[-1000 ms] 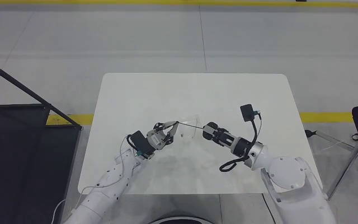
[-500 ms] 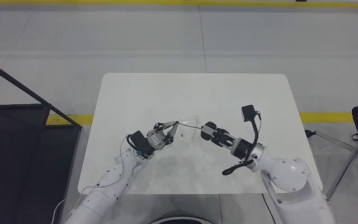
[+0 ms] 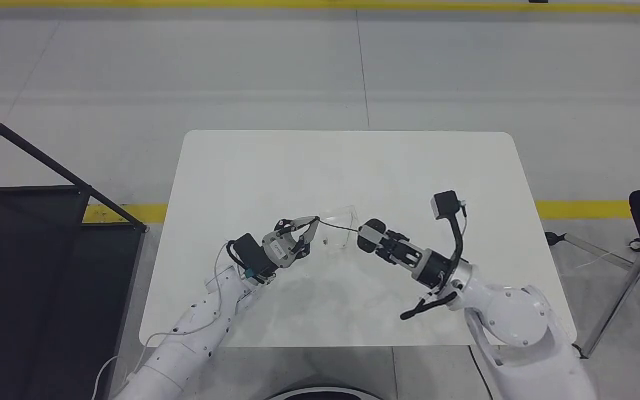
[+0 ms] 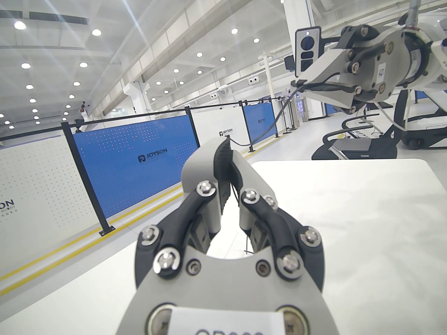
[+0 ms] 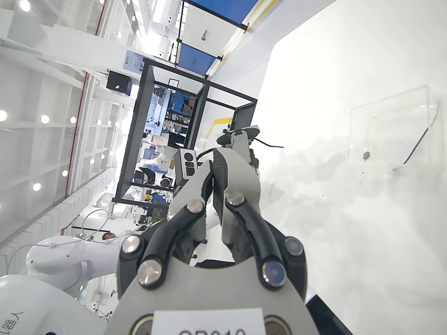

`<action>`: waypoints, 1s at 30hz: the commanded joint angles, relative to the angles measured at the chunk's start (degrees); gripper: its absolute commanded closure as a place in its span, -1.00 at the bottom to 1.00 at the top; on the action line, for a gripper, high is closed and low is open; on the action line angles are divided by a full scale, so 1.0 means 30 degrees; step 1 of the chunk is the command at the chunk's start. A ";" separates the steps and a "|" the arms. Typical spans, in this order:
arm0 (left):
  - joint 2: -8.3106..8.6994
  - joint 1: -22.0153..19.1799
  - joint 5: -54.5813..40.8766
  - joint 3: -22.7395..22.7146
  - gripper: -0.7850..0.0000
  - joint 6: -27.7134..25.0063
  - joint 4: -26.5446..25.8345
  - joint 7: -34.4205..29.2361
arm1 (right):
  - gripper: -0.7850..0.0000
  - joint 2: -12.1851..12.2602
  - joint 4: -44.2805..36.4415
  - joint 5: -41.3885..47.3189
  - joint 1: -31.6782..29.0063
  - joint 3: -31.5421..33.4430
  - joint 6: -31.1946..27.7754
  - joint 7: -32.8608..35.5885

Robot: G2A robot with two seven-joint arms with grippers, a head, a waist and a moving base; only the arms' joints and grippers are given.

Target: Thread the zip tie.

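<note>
**Right now, both grippers are clamped on the zip tie (image 3: 338, 225)**

My left gripper (image 4: 227, 155) has its fingers pressed together on one end of the black zip tie. In the right wrist view I can see a short tail of it poking out past the tips. My right gripper (image 5: 212, 167) is pinched closed as well, and the left wrist view shows it nipping the other end at the very tip of its fingers.

The two grippers point at each other, near but not touching, above the middle of the white table (image 3: 420, 170). The zip tie spans the gap between them as a thin dark line, held up off the tabletop.

Right beneath that span, a clear box (image 5: 391, 106) stands on the table. Inside it lies a second zip tie (image 5: 417, 144), black and gently curved, with a small brown speck (image 5: 365, 155) near it. I cannot tell from here what the speck is.
</note>
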 commanded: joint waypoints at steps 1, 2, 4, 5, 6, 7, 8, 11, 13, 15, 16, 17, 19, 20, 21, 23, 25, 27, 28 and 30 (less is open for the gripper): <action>0.0000 0.0000 0.0000 0.0000 1.00 0.0000 0.0000 0.0000 | 1.00 -0.0022 0.0083 0.0050 0.0006 -0.0095 -0.0311 -0.0193; 0.0000 0.0000 0.0000 0.0000 1.00 0.0000 0.0000 0.0000 | 1.00 -0.0030 0.0116 0.0063 0.0000 -0.0137 -0.0448 -0.0272; 0.0000 0.0000 0.0000 0.0000 1.00 0.0000 0.0000 0.0000 | 1.00 -0.0041 0.0166 0.0097 -0.0007 -0.0182 -0.0581 -0.0380; 0.0000 0.0000 0.0000 0.0000 1.00 0.0000 0.0000 0.0000 | 1.00 -0.0049 0.0161 0.0158 -0.0010 -0.0190 -0.0703 -0.0463; 0.0000 0.0000 0.0000 0.0000 1.00 0.0000 0.0000 0.0000 | 1.00 -0.0057 0.0183 0.0251 -0.0034 -0.0188 -0.0858 -0.0550; 0.0000 0.0000 0.0000 0.0000 1.00 0.0000 0.0000 0.0000 | 1.00 -0.0065 0.0213 0.0341 -0.0069 -0.0177 -0.1030 -0.0650; 0.0000 0.0000 0.0000 0.0000 1.00 0.0000 0.0000 0.0000 | 1.00 -0.0072 0.0241 0.0428 -0.0110 -0.0164 -0.1171 -0.0746; 0.0000 0.0000 0.0000 0.0000 1.00 0.0000 0.0000 0.0000 | 1.00 -0.0078 0.0292 0.0523 -0.0184 -0.0151 -0.1398 -0.0836; 0.0000 0.0000 0.0000 0.0000 1.00 0.0000 0.0000 0.0000 | 1.00 -0.0090 0.0312 0.0647 -0.0203 -0.0142 -0.1575 -0.0954; 0.0000 0.0000 0.0000 0.0000 1.00 0.0000 0.0000 0.0000 | 1.00 -0.0094 0.0361 0.0641 -0.0211 -0.0158 -0.1664 -0.0979; 0.0000 0.0000 0.0000 0.0000 1.00 0.0000 0.0000 0.0000 | 1.00 -0.0097 0.0380 0.0642 -0.0202 -0.0172 -0.1680 -0.0990; 0.0000 0.0000 0.0000 0.0000 1.00 0.0000 0.0000 0.0000 | 1.00 -0.0101 0.0408 0.0636 -0.0177 -0.0197 -0.1687 -0.1003; 0.0000 0.0000 0.0000 0.0000 1.00 0.0000 0.0000 0.0000 | 1.00 -0.0117 0.0459 0.0685 -0.0116 -0.0265 -0.1750 -0.1044; 0.0000 0.0000 0.0000 0.0000 1.00 0.0000 0.0000 0.0000 | 1.00 -0.0122 0.0493 0.0658 -0.0095 -0.0302 -0.1792 -0.1041; 0.0000 0.0000 0.0000 0.0000 1.00 0.0000 0.0000 0.0000 | 1.00 -0.0127 0.0509 0.0650 -0.0069 -0.0340 -0.1846 -0.1035; 0.0000 0.0000 0.0000 0.0000 1.00 0.0000 0.0000 0.0000 | 1.00 -0.0140 0.0571 0.0634 -0.0035 -0.0419 -0.1999 -0.1059; 0.0000 0.0000 0.0000 0.0000 1.00 0.0000 0.0000 0.0000 | 1.00 -0.0166 0.0637 0.0741 -0.0006 -0.0492 -0.2293 -0.1211; 0.0000 0.0000 0.0000 0.0000 1.00 0.0000 0.0000 0.0000 | 1.00 -0.0174 0.0727 0.0683 0.0015 -0.0559 -0.2397 -0.1202; 0.0000 0.0000 0.0000 0.0000 1.00 0.0000 0.0000 0.0000 | 1.00 -0.0172 0.0754 0.0558 0.0035 -0.0591 -0.2289 -0.1154; 0.0000 0.0000 0.0000 0.0000 1.00 0.0000 0.0000 0.0000 | 1.00 -0.0172 0.0726 0.0403 0.0100 -0.0630 -0.2166 -0.1113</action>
